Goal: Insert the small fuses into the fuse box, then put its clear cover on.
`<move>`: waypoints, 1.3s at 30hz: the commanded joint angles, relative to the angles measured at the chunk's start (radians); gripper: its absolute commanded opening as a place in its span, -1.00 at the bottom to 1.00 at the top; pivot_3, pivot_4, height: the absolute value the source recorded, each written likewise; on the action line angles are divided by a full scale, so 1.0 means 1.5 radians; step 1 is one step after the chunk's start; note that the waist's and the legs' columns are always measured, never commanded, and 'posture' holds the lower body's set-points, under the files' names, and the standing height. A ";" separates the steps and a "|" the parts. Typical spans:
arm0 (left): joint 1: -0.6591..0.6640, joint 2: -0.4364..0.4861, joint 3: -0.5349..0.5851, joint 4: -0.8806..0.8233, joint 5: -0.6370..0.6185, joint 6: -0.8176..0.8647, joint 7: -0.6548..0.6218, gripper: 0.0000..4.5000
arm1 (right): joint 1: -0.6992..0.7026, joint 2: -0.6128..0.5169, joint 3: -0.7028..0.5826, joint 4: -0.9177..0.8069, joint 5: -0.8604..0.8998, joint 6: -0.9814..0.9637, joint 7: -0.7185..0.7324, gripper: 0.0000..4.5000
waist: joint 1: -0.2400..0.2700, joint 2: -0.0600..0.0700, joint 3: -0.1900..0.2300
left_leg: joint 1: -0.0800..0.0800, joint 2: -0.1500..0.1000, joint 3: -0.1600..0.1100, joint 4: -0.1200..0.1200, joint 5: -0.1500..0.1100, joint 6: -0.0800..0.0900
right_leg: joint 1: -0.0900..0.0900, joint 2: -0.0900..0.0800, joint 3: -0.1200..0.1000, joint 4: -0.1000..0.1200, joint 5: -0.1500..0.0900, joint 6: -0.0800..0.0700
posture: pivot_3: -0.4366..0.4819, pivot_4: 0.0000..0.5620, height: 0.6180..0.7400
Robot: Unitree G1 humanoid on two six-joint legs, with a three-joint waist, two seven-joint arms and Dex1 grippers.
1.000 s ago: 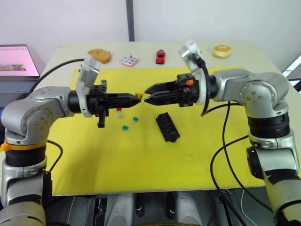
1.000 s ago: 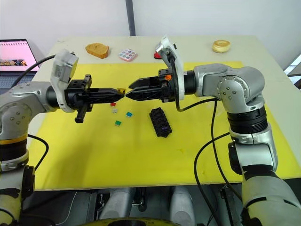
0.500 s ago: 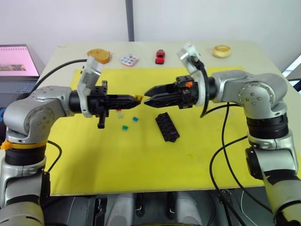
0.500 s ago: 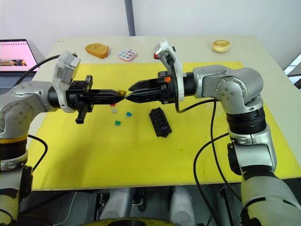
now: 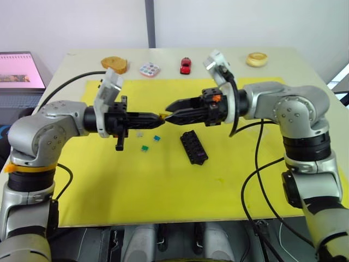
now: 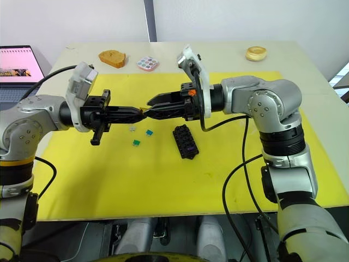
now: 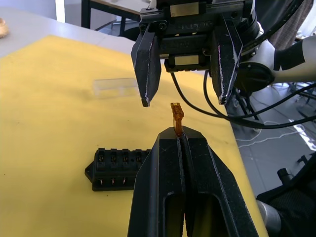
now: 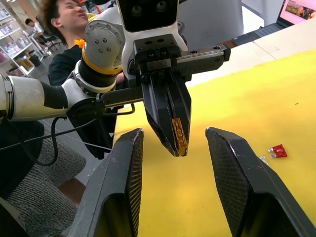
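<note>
Orange fuse (image 7: 177,117) sits clamped upright in the tip of the left gripper (image 7: 181,139), whose fingers are shut tight on it. Over the last second both arms have stayed almost still over the yellow mat (image 5: 163,185), and the right gripper (image 7: 183,101) has its fingers spread on either side of the fuse, not yet touching it: a hand-over looks about to happen. Both forearms lie level, pointing at each other above the mat. Below, the fuse box (image 5: 193,147) lies with loose fuses (image 5: 150,143) just beside it, and the clear cover (image 7: 114,87) rests further off.
</note>
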 commanded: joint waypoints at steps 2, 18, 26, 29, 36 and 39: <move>-0.014 0.003 0.008 -0.015 -0.004 -0.015 0.002 -1.00 | -0.004 0.006 -0.012 -0.024 0.001 -0.006 0.004 -0.05 | 0.000 0.000 0.000 | 0.000 0.000 0.000 0.000 0.000 0.000 | 0.000 0.000 0.000 0.000 0.000 0.000 | -0.05 -0.47 1.00; -0.015 0.001 0.001 -0.009 -0.003 -0.023 0.003 -1.00 | -0.012 0.025 -0.016 -0.013 0.002 -0.003 -0.002 -0.99 | 0.000 0.000 0.000 | 0.000 0.000 0.000 0.000 0.000 0.000 | 0.000 0.000 0.000 0.000 0.000 0.000 | -0.05 -0.47 1.00; -0.016 0.009 -0.011 0.006 0.004 -0.022 -0.021 -0.88 | 0.005 0.020 -0.011 -0.031 0.002 0.008 0.002 -1.00 | 0.000 0.000 0.000 | 0.000 0.000 0.000 0.000 0.000 0.000 | 0.000 0.000 0.000 0.000 0.000 0.000 | -0.05 -0.47 1.00; -0.012 0.013 -0.002 0.007 -0.009 -0.010 -0.025 -0.44 | 0.010 0.016 -0.013 -0.029 -0.008 -0.006 0.005 -1.00 | 0.000 0.000 0.000 | 0.000 0.000 0.000 0.000 0.000 0.000 | 0.000 0.000 0.000 0.000 0.000 0.000 | -0.05 -0.47 1.00; 0.010 0.037 0.018 0.007 0.016 -0.028 0.000 0.99 | 0.063 0.020 -0.041 0.009 -0.121 -0.277 0.078 -1.00 | 0.000 0.000 0.000 | 0.000 0.000 0.000 0.000 0.000 0.000 | 0.000 0.001 0.000 0.000 0.000 0.000 | -0.05 -0.47 1.00; 0.066 0.053 0.018 -0.037 0.036 -0.050 0.014 0.99 | 0.084 -0.019 -0.029 0.071 -0.136 -0.330 0.197 -1.00 | -0.001 0.000 0.000 | 0.000 0.000 0.000 0.000 0.000 0.000 | 0.000 0.001 0.001 0.000 0.000 0.000 | -0.05 -0.47 1.00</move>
